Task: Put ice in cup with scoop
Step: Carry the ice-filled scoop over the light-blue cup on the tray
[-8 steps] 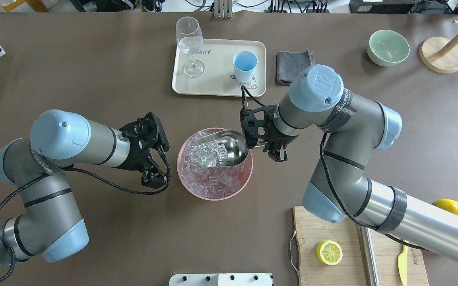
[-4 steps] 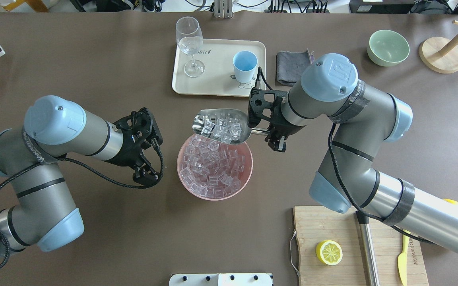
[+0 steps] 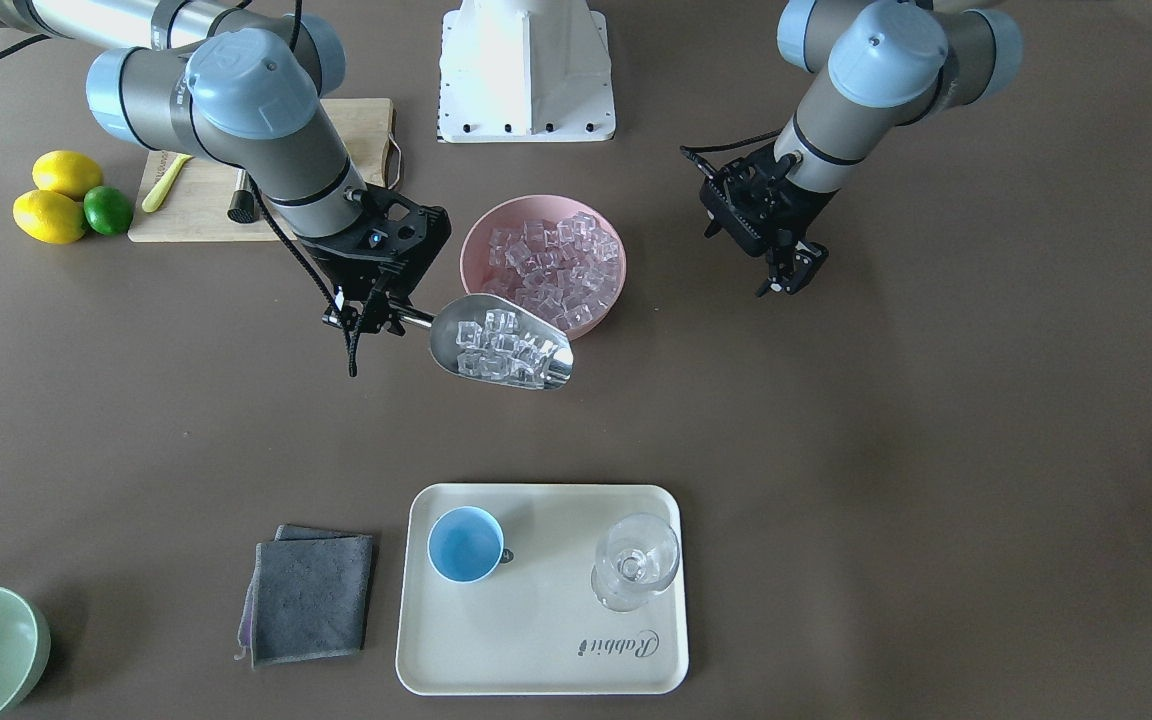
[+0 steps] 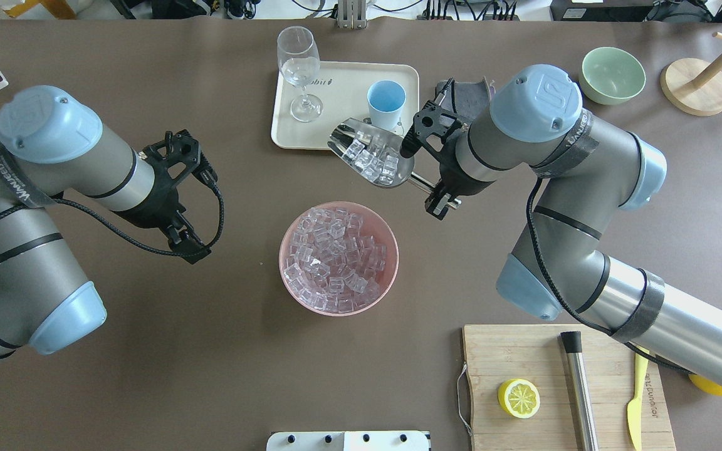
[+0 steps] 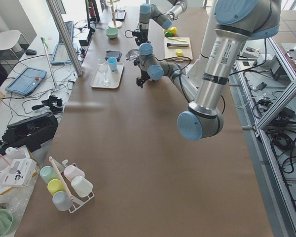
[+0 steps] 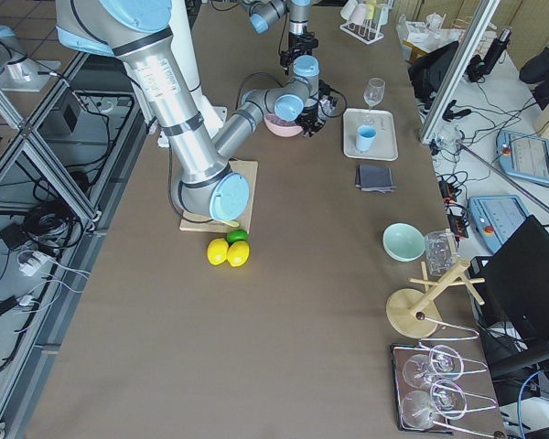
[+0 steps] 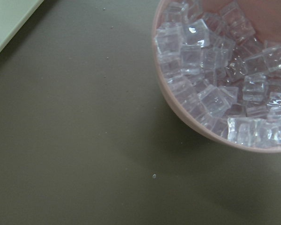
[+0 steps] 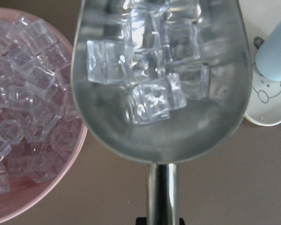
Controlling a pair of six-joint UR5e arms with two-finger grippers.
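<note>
Between pink bowl [image 3: 481, 225] and tray [image 3: 536, 640], a loaded scoop [image 3: 448, 345] held off the table.
Front-facing: the right gripper [image 3: 388, 318] pinches the scoop's rod handle; ice [image 3: 498, 348] heaps its trough, more fills the bowl, and the cup [image 3: 464, 543] stands on the tray. Overhead: the scoop's mouth overlaps the tray's edge near the cup; the left gripper [image 4: 193, 249] hangs spread and empty, well apart. Right wrist: cup at the right edge.

Shiny steel scoop [image 4: 343, 136] full of clear ice cubes [image 4: 376, 164] has left the pink bowl [image 4: 282, 257], now partway to the cream tray [image 4: 336, 88]. Left gripper [image 4: 188, 245] backed off toward the table's left edge.
</note>
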